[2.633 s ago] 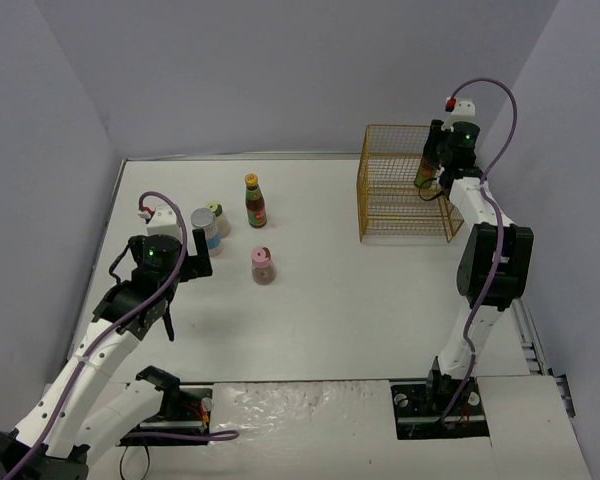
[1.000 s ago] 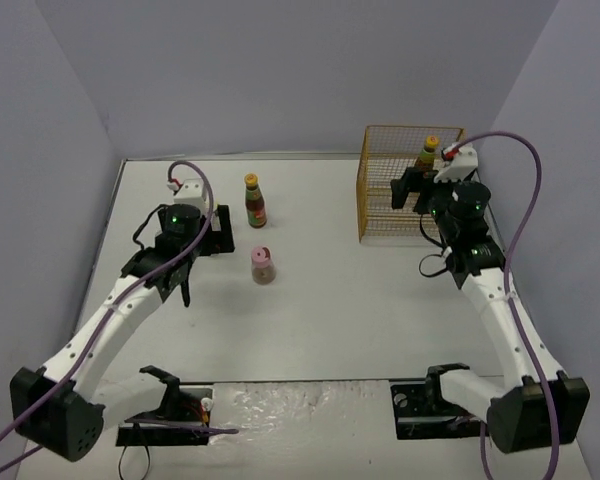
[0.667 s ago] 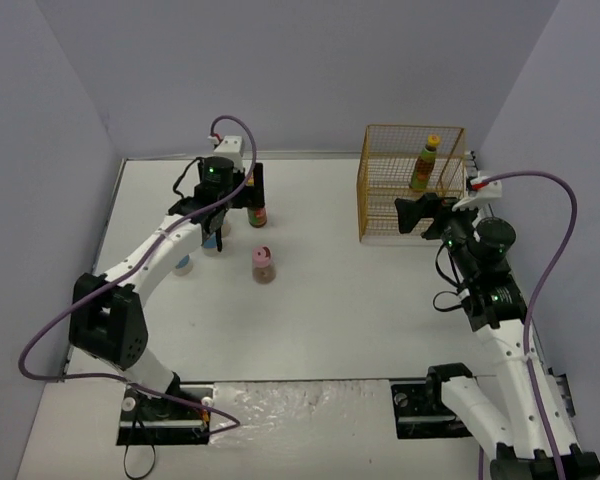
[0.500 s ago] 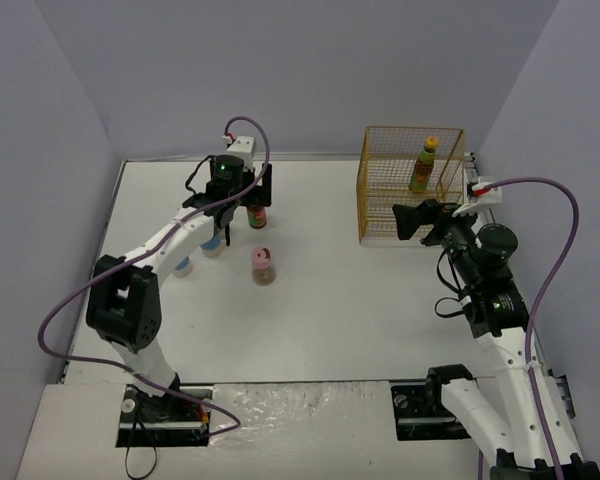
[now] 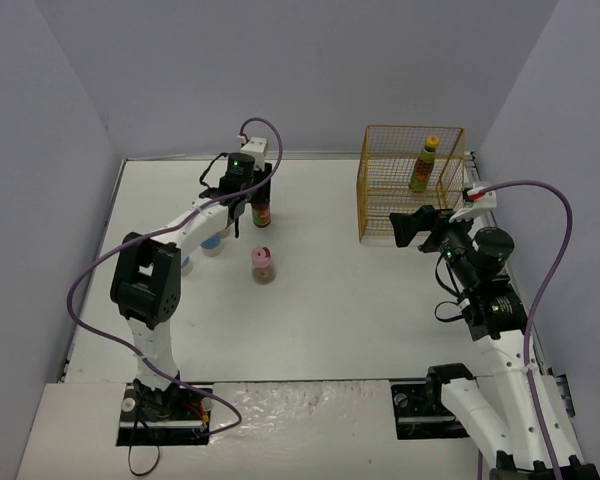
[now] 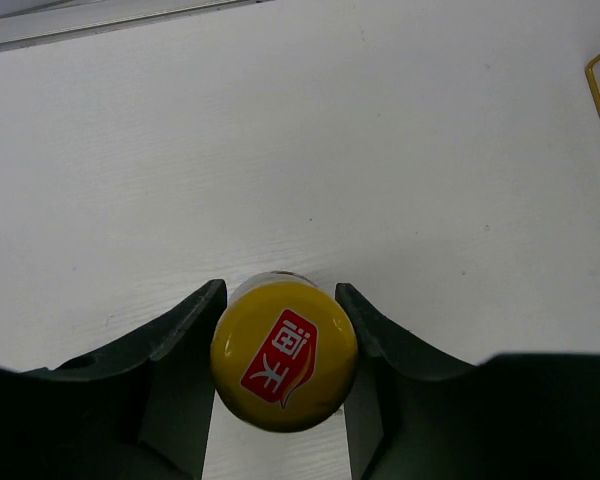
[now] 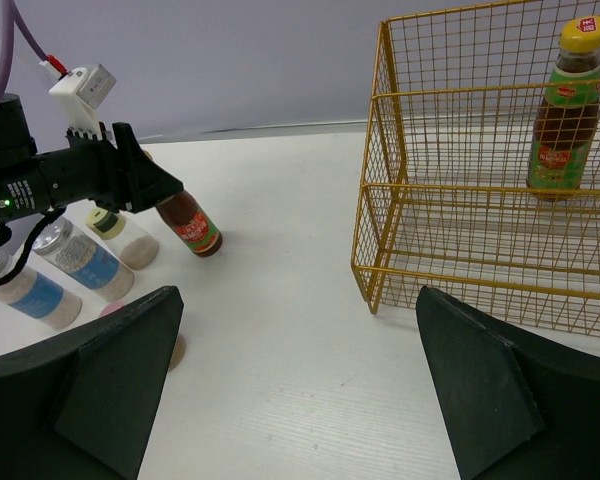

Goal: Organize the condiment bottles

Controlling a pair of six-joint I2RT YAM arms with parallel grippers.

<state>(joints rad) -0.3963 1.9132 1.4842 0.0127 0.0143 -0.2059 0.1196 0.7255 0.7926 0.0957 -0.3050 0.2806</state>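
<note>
The white table (image 5: 340, 300) carries a yellow wire basket (image 5: 378, 190) at its far right. Inside the basket, near its back right corner, the green-labelled bottle (image 7: 565, 110) stands upright with its long axis vertical and its yellow cap up. The right gripper (image 5: 412, 226) hovers just in front of the basket with its fingers spread wide and nothing between them, well apart from every bottle. Across the table at the far left, the left gripper (image 6: 280, 300) is clamped on the red-labelled bottle (image 5: 262, 211). One dark finger (image 6: 185, 335) presses each side of the neck under the yellow cap (image 6: 283, 352). This bottle points cap-up into the wrist camera, so its long axis runs straight down to the table and the cap hides the body. From the right wrist it seems to lean, but its neighbours lean the same way, so I cannot tell a real tilt. Left of it stand one silver-lidded bottle (image 7: 75, 255) and a second silver-lidded bottle (image 7: 25, 290), both with blue labels, and the yellow-green-capped bottle (image 7: 120, 235) is just beside them. The pink-capped bottle (image 5: 263, 265) stands alone, nearer the arms. The held cap bears a red patch with white Chinese characters. The print on the other labels is too small to read.
</note>
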